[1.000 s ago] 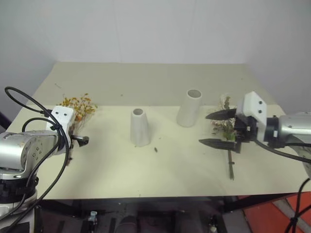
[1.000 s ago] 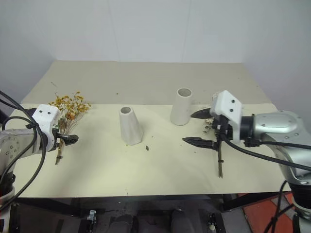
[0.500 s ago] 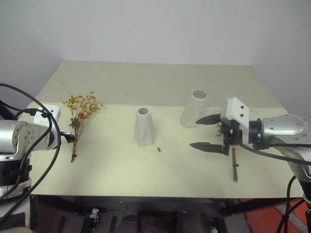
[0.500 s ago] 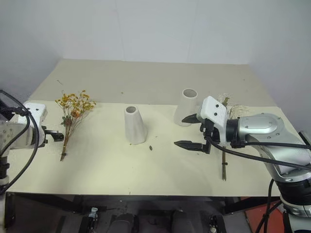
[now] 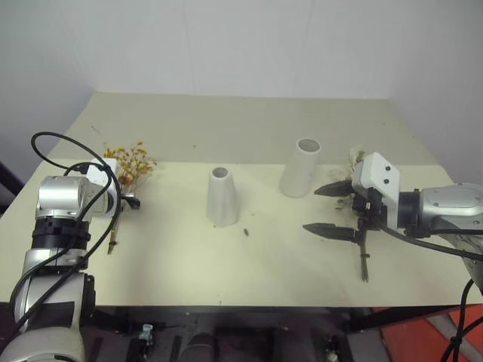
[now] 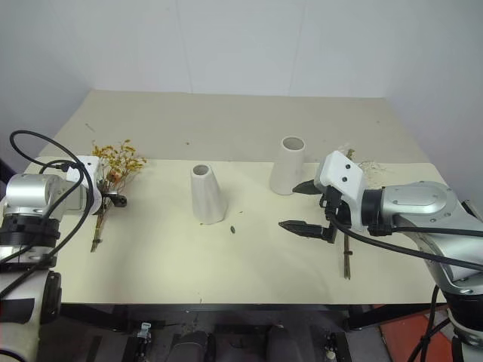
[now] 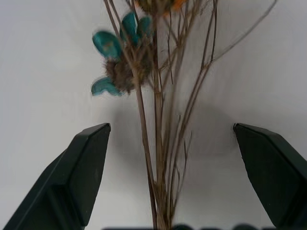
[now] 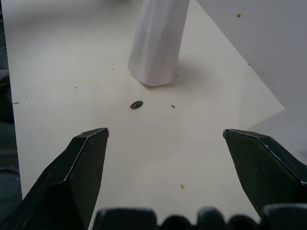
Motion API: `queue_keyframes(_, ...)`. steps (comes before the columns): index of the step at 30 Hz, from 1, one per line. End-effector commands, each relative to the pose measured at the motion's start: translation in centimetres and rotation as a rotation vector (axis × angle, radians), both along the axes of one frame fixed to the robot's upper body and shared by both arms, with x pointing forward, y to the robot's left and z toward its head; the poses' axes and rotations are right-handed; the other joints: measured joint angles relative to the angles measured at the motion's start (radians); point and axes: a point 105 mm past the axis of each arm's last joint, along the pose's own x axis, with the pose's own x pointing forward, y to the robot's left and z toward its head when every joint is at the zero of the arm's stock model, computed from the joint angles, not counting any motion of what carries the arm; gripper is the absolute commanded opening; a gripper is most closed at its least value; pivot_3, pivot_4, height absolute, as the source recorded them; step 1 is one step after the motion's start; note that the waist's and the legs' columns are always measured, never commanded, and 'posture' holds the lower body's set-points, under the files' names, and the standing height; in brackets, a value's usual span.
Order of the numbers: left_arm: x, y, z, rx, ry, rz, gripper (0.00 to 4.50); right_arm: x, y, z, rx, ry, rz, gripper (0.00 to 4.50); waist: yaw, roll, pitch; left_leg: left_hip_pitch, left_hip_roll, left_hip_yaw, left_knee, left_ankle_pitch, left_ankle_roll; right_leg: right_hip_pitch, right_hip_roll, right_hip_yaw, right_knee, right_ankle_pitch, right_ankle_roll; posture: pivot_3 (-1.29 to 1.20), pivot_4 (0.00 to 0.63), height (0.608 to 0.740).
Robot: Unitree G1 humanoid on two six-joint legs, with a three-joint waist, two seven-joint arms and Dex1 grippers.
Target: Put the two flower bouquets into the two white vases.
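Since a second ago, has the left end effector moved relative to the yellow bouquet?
Yes. The left end effector has moved in over the yellow bouquet, its fingers open either side of the thin brown stems; before, it sat back beside them.

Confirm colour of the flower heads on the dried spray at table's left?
Yellow-orange, on the thin-stemmed dried flower spray; clearest in the left eye view.
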Motion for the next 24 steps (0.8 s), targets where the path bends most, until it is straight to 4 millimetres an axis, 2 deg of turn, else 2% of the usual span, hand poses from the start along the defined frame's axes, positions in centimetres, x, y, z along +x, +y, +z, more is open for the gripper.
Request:
queue_keyframes(1, 0.5, -0.1, -0.1, 0.005, -0.008, -0.003, 3.58, -0.3, -0.2, 1.3, -0.005, -0.053, -0.017, 4.5, 0.0, 0.0, 0.0, 0.0, 0.0, 0.0, 0.0, 0.0, 0.0, 0.0, 0.0, 0.0, 0.0, 0.0, 0.0, 0.0, 0.15, 0.74)
queue_keyframes(7, 0.9, -0.5, 0.0, 0.017, -0.004, -0.02, 1.67, -0.2, -0.2, 1.4, -0.004, -0.055, -0.022, 4.5, -0.001, 0.0, 0.0, 0.001, 0.0, 0.0, 0.001, 0.0, 0.0, 0.0, 0.0, 0.0, 0.001, -0.001, 0.002, 0.0, 0.15, 0.74)
queue_keyframes(12, 1.0, -0.6, 0.8, 0.021, -0.028, -0.022, 0.08, -0.4, -0.1, 1.7, 0.011, -0.06, -0.01, 4.5, -0.004, 0.0, 0.0, 0.001, 0.0, 0.0, 0.0, 0.0, 0.0, 0.0, 0.0, 0.0, 0.001, -0.001, 0.002, 0.0, 0.15, 0.74)
queue_keyframes(15, 1.2, -0.8, 2.4, 0.025, -0.114, -0.032, 0.03, -0.5, -0.1, 2.0, 0.03, -0.079, 0.005, 4.5, -0.003, 0.0, 0.0, -0.001, 0.0, 0.0, 0.001, 0.0, 0.0, -0.001, 0.0, 0.0, 0.001, -0.001, 0.001, 0.0, 0.15, 0.74)
queue_keyframes(17, 1.3, -1.8, 4.4, 0.011, -0.225, -0.106, 0.03, -0.6, 0.0, 2.3, 0.051, -0.096, 0.017, 4.5, -0.003, 0.0, 0.0, -0.003, 0.0, 0.0, 0.001, 0.0, 0.0, -0.003, 0.0, 0.0, 0.001, 0.002, -0.002, 0.0, 0.15, 0.74)
queue_keyframes(22, -0.1, -6.3, 12.9, -0.225, -0.597, -0.35, 0.03, -0.8, 0.1, 3.4, 0.128, -0.117, 0.028, 4.5, 0.001, -0.001, 0.0, -0.007, 0.0, -0.001, 0.002, 0.0, 0.0, -0.005, 0.0, 0.0, 0.001, 0.004, -0.005, 0.0, 0.15, 0.74)
queue_keyframes(24, -1.1, -7.9, 15.3, -0.254, -0.684, -0.446, 0.03, -0.8, 0.1, 3.6, 0.146, -0.115, 0.03, 4.5, 0.001, 0.0, 0.0, -0.007, 0.0, -0.001, 0.003, 0.0, 0.0, -0.004, 0.0, 0.0, 0.0, 0.004, -0.005, 0.0, 0.15, 0.74)
